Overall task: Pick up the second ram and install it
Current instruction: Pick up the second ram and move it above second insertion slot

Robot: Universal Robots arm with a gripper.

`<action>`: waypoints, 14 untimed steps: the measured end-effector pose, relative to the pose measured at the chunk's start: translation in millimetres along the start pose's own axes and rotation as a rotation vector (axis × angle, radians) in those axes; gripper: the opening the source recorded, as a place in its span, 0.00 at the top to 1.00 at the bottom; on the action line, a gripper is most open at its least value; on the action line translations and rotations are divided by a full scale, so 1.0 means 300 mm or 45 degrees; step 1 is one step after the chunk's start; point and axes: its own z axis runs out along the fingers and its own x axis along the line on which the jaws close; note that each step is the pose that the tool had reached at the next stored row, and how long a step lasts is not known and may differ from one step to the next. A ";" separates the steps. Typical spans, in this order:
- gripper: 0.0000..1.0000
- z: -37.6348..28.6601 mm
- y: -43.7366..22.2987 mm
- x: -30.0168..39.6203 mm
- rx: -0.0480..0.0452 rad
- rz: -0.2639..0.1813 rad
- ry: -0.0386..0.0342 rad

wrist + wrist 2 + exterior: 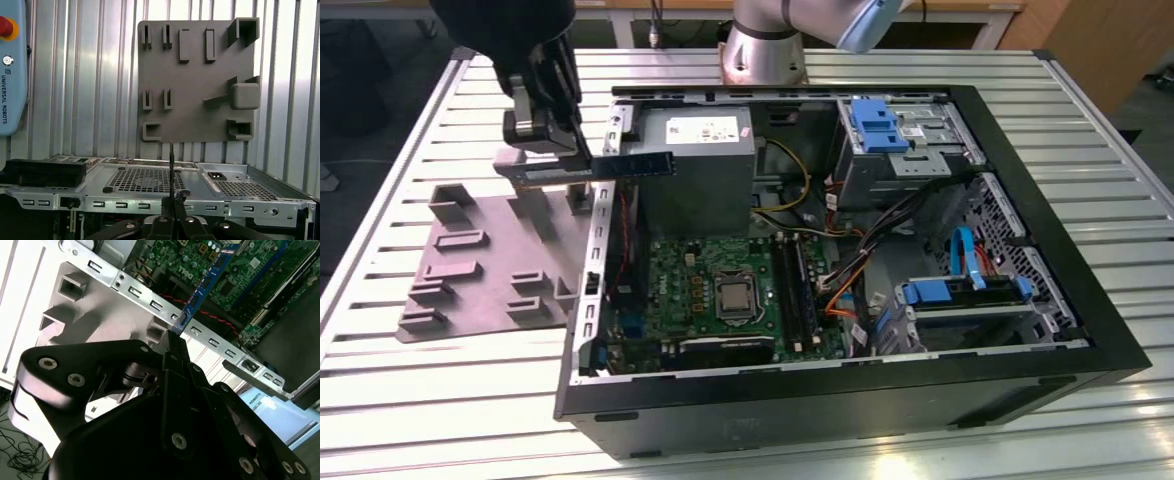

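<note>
My gripper is shut on the middle of the second ram, a thin dark stick held level in the air. In the exterior view it hangs over the open computer case's wall on that view's left, beside the grey power supply. The green circuit board with its long black slots lies lower down inside the case. In the second wrist view the ram juts out from my black fingers toward the board. In the first wrist view the ram stands edge-on above the gripper.
A grey plastic holder block with upright posts lies on the slatted table outside the case, also seen as the holder block. Drive cages with blue parts, orange and blue cables and the case's black rim crowd the exterior view's right. A control pendant lies on the table.
</note>
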 end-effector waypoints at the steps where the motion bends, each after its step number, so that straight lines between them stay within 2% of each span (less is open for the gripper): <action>1: 0.88 0.000 -0.006 0.000 0.000 0.000 -0.0001; 14: 0.88 0.003 -0.080 0.003 0.000 0.000 -0.0001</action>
